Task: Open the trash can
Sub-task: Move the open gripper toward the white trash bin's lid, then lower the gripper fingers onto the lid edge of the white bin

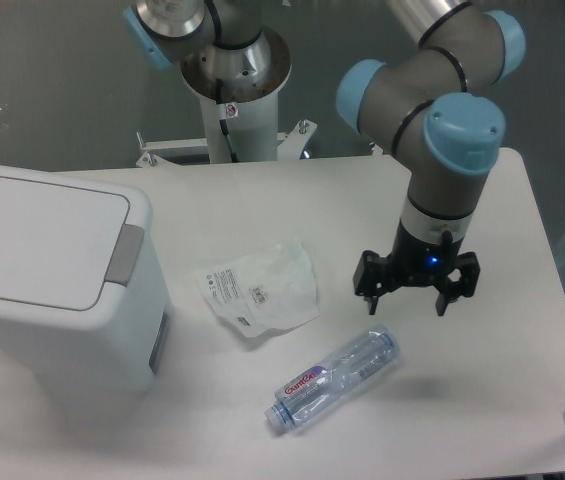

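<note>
Trash can (47, 280): lid shut; judged rigid, light, smooth plastic. Grey push tab (125, 255) judged the contact point, to be pressed, not gripped. End effector (417, 297) spread wide, empty, well apart.

This is looking like a robotics lab. A robot arm (432, 110) is standing on a pedestal (234, 110) bolted behind a plain white table (522, 380), over grey flooring.
</note>
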`<state>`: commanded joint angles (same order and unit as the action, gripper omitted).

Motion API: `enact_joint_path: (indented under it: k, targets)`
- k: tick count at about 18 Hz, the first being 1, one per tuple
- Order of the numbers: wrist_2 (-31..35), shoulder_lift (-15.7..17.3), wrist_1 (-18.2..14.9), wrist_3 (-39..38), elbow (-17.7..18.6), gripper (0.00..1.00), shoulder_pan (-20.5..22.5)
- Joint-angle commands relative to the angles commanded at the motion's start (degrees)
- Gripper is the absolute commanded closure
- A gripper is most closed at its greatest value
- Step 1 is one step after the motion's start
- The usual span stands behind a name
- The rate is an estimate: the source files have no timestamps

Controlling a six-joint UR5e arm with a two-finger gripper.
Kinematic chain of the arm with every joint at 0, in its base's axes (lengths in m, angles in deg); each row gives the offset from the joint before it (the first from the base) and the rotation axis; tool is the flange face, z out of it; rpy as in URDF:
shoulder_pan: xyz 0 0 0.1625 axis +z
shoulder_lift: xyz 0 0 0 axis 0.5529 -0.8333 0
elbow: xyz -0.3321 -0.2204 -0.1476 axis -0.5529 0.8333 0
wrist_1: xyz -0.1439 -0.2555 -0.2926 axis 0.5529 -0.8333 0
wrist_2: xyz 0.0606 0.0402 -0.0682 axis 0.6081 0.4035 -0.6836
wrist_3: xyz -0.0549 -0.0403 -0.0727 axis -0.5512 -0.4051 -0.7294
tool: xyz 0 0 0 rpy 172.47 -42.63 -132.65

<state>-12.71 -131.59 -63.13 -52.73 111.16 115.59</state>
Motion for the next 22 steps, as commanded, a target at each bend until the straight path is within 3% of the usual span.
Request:
enact_joint_path:
  k: [5, 8, 12, 18, 22]
  targets:
    - [-3.7, 3.9, -0.9, -8.4, 0.0, 0.00, -2.6]
    - [-4.4, 4.2, -0.3, -15.7, -1.9, 0.00, -5.4]
    - [-8.5, 6.1, -0.4, -17.4, -2.9, 0.00, -6.8]
    - [-9.6, 11.0, -0.8, -18.6, 0.1, 0.00, -9.5]
    - [-9.1, 12.2, -0.7, -18.5, 3.9, 0.00, -12.6]
